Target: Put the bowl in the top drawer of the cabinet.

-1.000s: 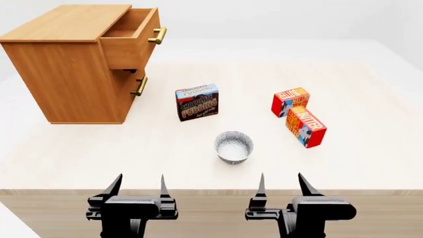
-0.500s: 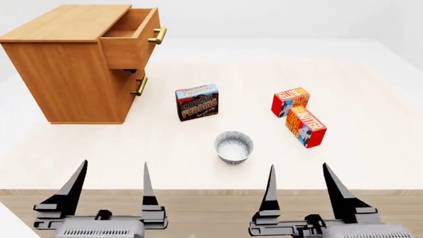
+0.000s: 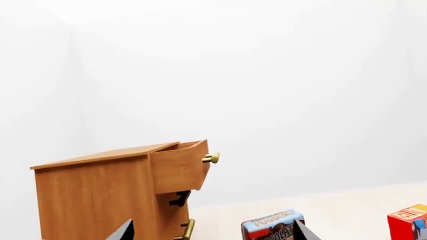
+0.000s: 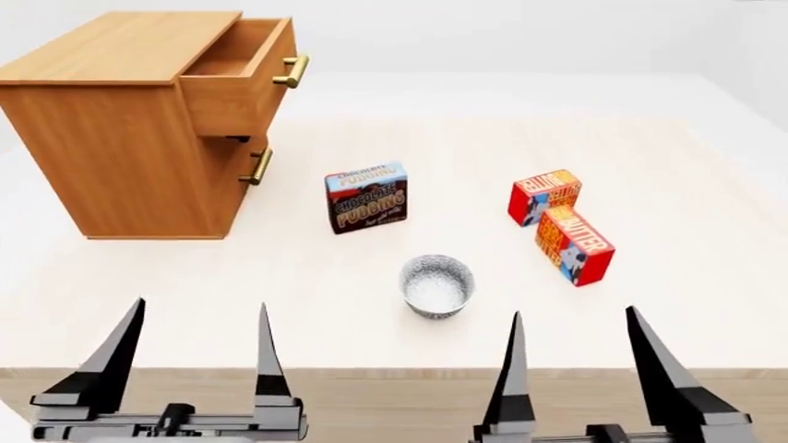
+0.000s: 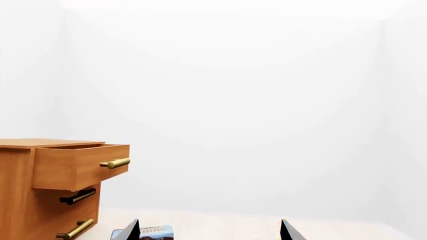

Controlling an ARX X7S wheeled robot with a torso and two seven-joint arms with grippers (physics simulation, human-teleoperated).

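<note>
Both the left gripper [image 4: 188, 328] and right gripper [image 4: 577, 337] hung spread over the pale wooden table's [image 4: 689, 277] near edge. The bowl [image 4: 436, 284] stood mid-table; the cabinet [image 4: 117, 138], top drawer [image 4: 240, 78] open, occupied the far-left corner before white walls.

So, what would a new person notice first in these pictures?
Probably the wooden cabinet at the table's far left, with its top drawer pulled open. Next, the speckled bowl standing alone near the middle, with the open left gripper and right gripper at the near edge.
</note>
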